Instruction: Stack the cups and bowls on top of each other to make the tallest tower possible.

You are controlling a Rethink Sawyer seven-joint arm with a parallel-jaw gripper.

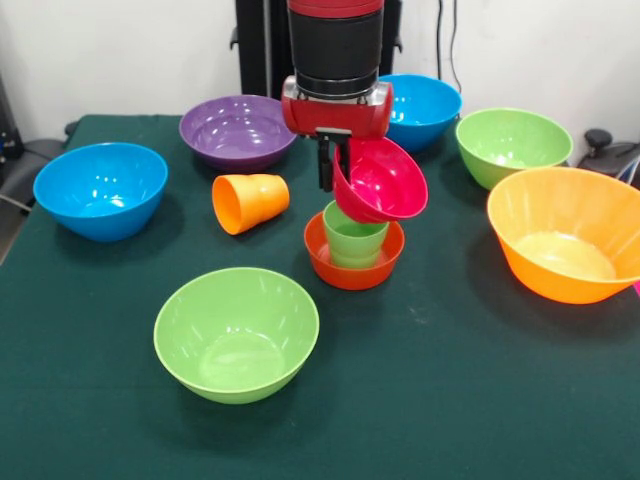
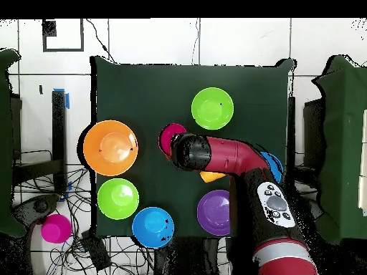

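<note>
My gripper (image 1: 336,165) is shut on the rim of the small magenta bowl (image 1: 385,180), which hangs tilted with its opening facing the camera. Just below it, the light green cup (image 1: 355,238) stands upright inside the small orange-red bowl (image 1: 352,270). The magenta bowl's lower edge is at the cup's rim; I cannot tell if they touch. The orange cup (image 1: 250,202) lies on its side to the left. In the overhead view the arm (image 2: 215,154) covers the gripper, and only part of the magenta bowl (image 2: 169,137) shows.
Around the middle stand a purple bowl (image 1: 237,130), two blue bowls (image 1: 100,188) (image 1: 420,108), two light green bowls (image 1: 512,145) (image 1: 237,333) and a large orange bowl (image 1: 565,235) at the right edge. A magenta object (image 2: 56,228) lies off the table.
</note>
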